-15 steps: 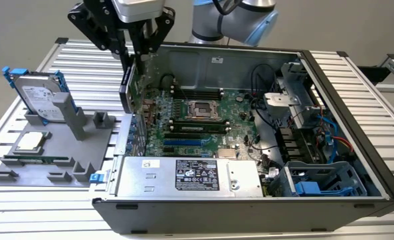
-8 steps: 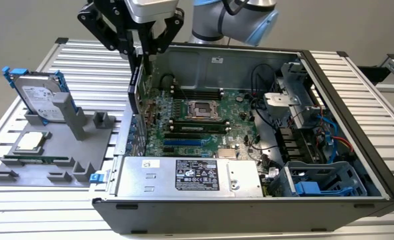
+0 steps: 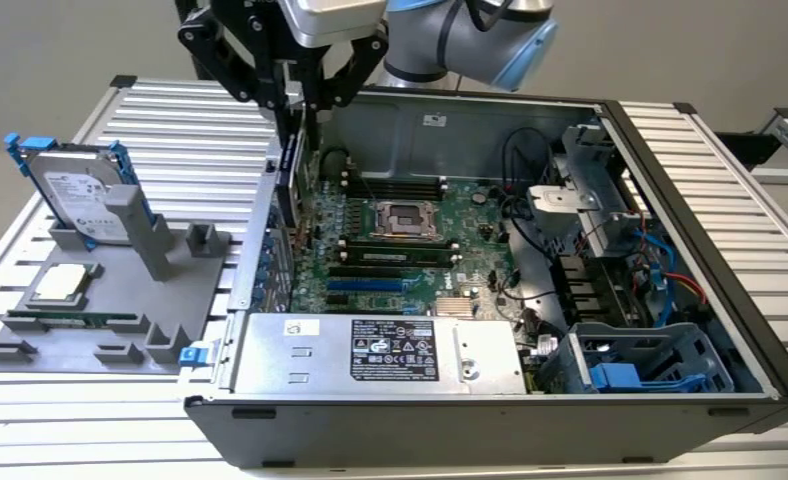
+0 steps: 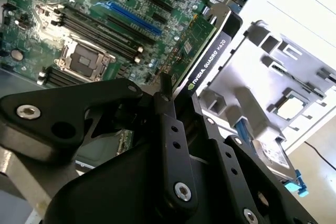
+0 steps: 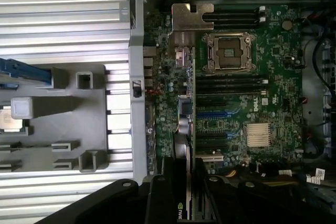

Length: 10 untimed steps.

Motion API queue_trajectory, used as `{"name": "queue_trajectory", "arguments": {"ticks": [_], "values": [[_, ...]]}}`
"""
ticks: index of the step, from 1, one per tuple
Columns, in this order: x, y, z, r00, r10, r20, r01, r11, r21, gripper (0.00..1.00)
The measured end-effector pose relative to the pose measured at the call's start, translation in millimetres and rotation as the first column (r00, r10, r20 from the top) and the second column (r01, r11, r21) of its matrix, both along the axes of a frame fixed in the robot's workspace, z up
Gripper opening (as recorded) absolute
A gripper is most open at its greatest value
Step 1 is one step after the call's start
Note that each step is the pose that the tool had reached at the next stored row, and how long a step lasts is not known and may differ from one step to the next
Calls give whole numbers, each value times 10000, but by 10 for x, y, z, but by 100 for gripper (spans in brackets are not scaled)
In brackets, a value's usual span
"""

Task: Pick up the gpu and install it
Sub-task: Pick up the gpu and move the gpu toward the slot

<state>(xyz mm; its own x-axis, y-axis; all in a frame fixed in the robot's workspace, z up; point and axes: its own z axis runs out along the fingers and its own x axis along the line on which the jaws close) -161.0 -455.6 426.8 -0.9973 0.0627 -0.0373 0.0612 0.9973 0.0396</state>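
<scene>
1. Black fingers (image 4: 167, 111) of my claw (image 3: 291, 100) press on both faces of the gpu (image 3: 289, 170), pinching it by its upper edge.
2. I hold the gpu upright and edge-on above the motherboard (image 3: 394, 240), over that board's edge on the exterior view's left.
3. In the second wrist view my claw (image 4: 179, 98) grips the gpu (image 4: 202, 51) by its dark, labelled edge, and the motherboard (image 4: 79, 19) lies beyond it.
4. In the first wrist view the gpu (image 5: 190, 129) shows as a thin line running from my claw (image 5: 181, 184) to its silver bracket (image 5: 191, 17). It sits over the motherboard (image 5: 247, 93), beside the socket (image 5: 229, 51).
5. I cannot tell whether the card's lower edge touches the motherboard.
6. On the motherboard, a blue slot (image 3: 367, 283) lies bare, near the socket (image 3: 405, 217).
7. A silver power supply (image 3: 367, 350) sits just beside the motherboard, inside the case (image 3: 501, 425).
8. Well apart from the motherboard, on the exterior view's left, a grey holder (image 3: 114, 320) carries an upright hard drive (image 3: 81, 195) and a flat chip (image 3: 61, 283).
</scene>
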Motion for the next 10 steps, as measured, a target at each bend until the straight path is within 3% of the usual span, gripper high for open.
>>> {"name": "queue_trajectory", "arguments": {"ticks": [10], "values": [[167, 0, 0, 10000, 0, -1, 0, 10000, 0, 0]]}}
